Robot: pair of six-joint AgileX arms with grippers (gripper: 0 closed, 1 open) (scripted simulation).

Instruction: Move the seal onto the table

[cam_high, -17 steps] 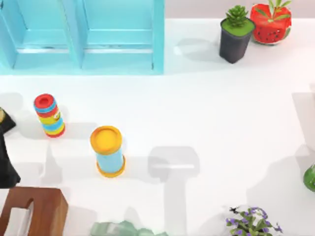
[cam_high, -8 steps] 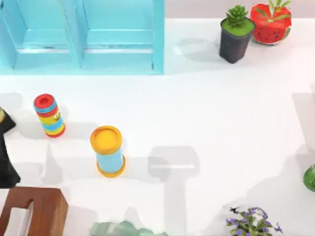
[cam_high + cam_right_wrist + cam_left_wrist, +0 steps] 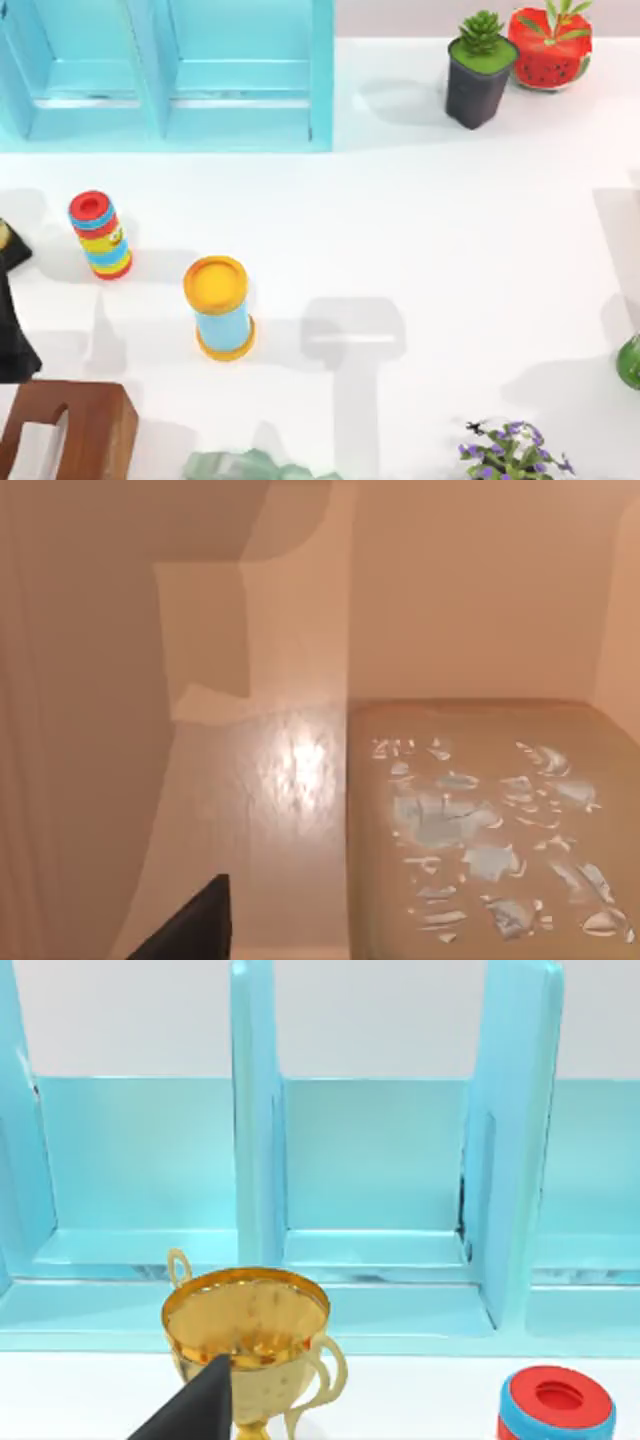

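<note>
Right gripper: can't tell its opening or whether it holds anything; its wrist view faces a tan wood-like surface with pale flecks [image 3: 480, 830], possibly the seal, close up. Suggest placing on bare white worktop [image 3: 450, 250] right of yellow-topped blue cylinder [image 3: 218, 305]. Left arm [image 3: 12, 330] parked left of the cylinder.

table [image 3: 450, 250] plain white | cabinet [image 3: 170, 75] light blue | cylinder [image 3: 219, 307] yellow top, pale-blue body | ring stack [image 3: 99, 235] red, blue, yellow bands | trophy [image 3: 248, 1335] gold | pot [image 3: 548, 45] red watermelon pattern
</note>
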